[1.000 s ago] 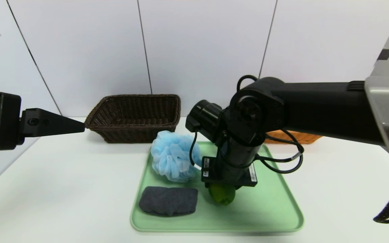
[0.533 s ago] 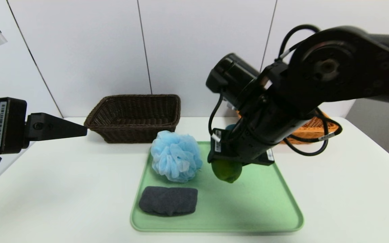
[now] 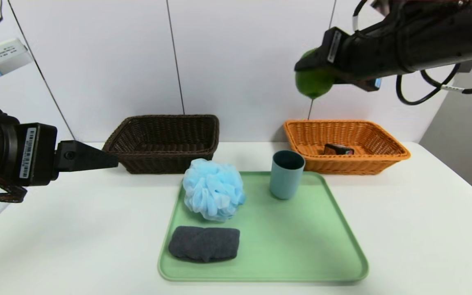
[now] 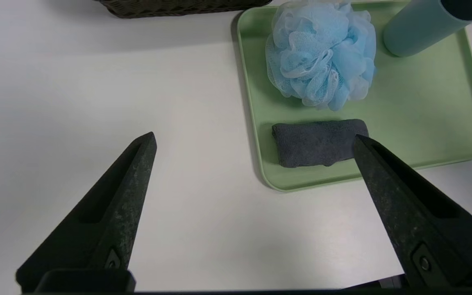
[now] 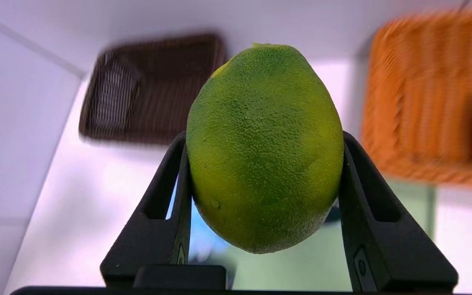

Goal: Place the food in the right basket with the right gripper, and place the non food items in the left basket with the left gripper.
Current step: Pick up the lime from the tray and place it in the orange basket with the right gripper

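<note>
Green fruit (image 5: 264,147) gripped by the right gripper (image 5: 262,143).
Fruit wedged between both fingers (image 5: 170,192), on its way to the orange basket (image 3: 383,162); left gripper (image 4: 254,141) spread wide, empty.

green fruit (image 3: 313,84), orange basket (image 3: 383,157), dark brown basket (image 3: 166,162), light-blue puff (image 3: 213,189), teal cup (image 3: 286,175), pale green tray (image 3: 301,250)

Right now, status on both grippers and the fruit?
Right gripper shut on green fruit, high up, on its way to orange basket. Left gripper open, idle. Path down looks clear.
</note>
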`<state>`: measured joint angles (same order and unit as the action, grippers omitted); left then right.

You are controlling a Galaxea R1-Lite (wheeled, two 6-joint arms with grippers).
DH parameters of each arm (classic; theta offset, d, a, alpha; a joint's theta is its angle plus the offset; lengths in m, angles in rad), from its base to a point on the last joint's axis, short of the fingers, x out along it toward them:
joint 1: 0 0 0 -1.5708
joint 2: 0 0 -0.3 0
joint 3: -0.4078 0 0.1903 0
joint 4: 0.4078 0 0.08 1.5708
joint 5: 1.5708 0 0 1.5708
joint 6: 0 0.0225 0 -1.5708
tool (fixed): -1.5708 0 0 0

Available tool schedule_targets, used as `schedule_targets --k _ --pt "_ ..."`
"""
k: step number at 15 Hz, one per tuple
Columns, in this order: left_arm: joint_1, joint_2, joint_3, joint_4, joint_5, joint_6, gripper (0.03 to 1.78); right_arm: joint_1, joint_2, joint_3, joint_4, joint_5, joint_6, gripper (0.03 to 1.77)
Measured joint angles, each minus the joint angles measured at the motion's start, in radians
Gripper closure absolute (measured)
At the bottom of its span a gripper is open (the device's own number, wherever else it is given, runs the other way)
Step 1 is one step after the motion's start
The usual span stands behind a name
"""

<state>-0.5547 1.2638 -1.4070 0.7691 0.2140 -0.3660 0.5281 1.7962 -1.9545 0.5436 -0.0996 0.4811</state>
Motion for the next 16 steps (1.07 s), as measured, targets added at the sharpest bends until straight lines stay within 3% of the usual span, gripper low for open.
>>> schedule_targets --k 5,7,10,16 --pt "-0.001 0.03 0.001 -0.037 -0.004 0.001 0.12 -0.268 0.074 0.0 -0.14 0.033 -0.013 0.82" --pt "-0.001 0.047 0.0 -0.064 -0.006 0.002 0.12 -0.339 0.127 0.0 -0.152 0.059 -0.005 0.82" --pt "0.0 0.083 -0.003 -0.119 -0.006 0.008 0.12 -0.4 0.211 0.0 -0.156 0.082 0.018 0.83" --pt "0.0 0.126 -0.004 -0.139 -0.008 0.007 0.12 -0.484 0.372 0.0 -0.208 0.081 0.023 0.83"
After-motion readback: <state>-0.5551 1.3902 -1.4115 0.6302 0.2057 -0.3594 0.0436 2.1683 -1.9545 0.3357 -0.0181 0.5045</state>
